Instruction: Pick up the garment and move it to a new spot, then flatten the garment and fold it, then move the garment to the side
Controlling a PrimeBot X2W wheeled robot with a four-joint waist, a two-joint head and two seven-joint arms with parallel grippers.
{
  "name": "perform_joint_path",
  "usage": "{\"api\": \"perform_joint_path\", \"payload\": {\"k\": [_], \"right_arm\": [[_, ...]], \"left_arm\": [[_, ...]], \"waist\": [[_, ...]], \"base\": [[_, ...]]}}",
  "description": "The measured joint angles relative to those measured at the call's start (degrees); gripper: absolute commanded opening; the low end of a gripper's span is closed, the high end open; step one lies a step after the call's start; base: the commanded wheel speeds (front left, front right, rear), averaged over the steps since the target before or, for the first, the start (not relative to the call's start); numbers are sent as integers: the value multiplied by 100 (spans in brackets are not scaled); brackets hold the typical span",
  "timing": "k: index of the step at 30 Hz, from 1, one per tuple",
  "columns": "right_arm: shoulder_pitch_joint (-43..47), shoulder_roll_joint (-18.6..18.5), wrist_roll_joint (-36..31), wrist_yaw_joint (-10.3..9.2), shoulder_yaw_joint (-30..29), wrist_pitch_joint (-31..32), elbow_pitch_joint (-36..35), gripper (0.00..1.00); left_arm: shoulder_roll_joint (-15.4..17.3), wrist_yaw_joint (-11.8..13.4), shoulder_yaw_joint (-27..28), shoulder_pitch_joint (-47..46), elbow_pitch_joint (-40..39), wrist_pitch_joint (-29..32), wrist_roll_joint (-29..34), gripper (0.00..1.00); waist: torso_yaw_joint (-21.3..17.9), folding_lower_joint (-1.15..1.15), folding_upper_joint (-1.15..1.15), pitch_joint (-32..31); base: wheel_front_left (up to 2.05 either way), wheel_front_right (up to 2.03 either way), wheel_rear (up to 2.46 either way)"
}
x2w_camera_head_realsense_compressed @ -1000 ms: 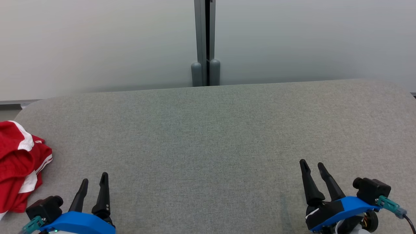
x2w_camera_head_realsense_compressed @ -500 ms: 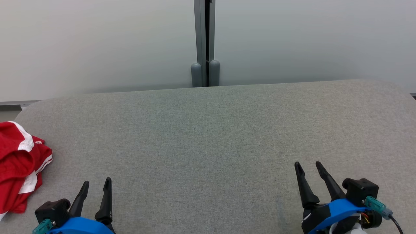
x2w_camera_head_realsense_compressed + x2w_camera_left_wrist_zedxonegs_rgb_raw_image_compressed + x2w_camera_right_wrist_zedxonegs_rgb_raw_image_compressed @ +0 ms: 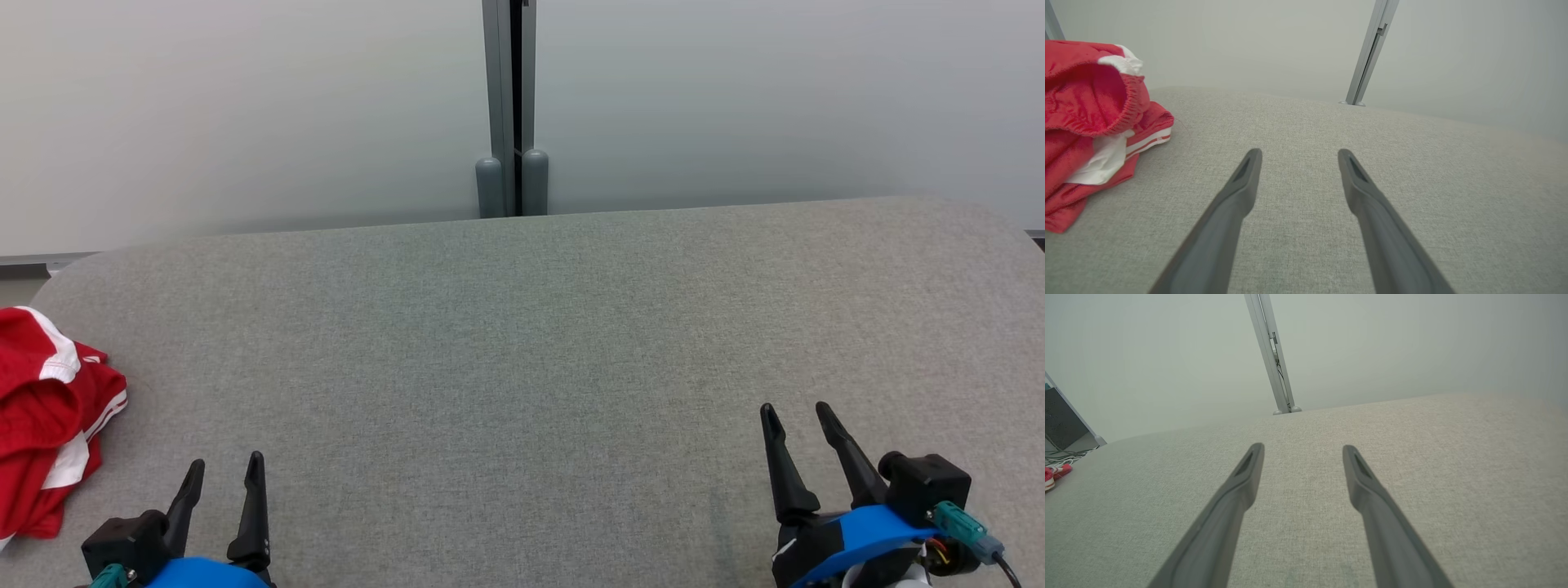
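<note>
The garment (image 3: 45, 425) is a red piece with white stripes and an elastic waistband, lying crumpled at the table's left edge; it shows large at the left of the left wrist view (image 3: 1090, 122) and as a red sliver far left in the right wrist view (image 3: 1053, 475). My left gripper (image 3: 222, 474) stands open at the lower left, a short way right of the garment and apart from it, with nothing between its fingers (image 3: 1241, 183). At the lower right my right gripper (image 3: 796, 416) is open and empty, far from the garment.
The grey fabric-covered table (image 3: 522, 343) spreads wide, with rounded far corners. Behind it stand pale frosted panels joined by a grey metal post (image 3: 510, 106). A dark box with cables (image 3: 1063, 433) sits beyond the table's left end.
Both grippers have barely moved, the left one slightly lower in view than before. The view has shifted slightly. The garment lies as it did.
</note>
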Motion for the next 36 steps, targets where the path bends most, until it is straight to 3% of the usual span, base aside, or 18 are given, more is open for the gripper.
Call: {"api": "perform_joint_path", "payload": {"k": [19,25,36], "right_arm": [[47,-13,-884,5,43,-212,-10,100],[34,-14,-1091,7,165,-269,24,100],[-194,-19,-1336,8,515,-366,210,100]], "left_arm": [[105,0,79,16,49,-220,822,100],[203,0,113,3,99,-285,1010,100],[280,-1,190,-60,311,-370,1226,100]], "waist": [[148,0,0,42],[577,0,0,61],[1723,-1,0,130]], "base": [[0,0,0],[0,0,0],[0,0,0]]}}
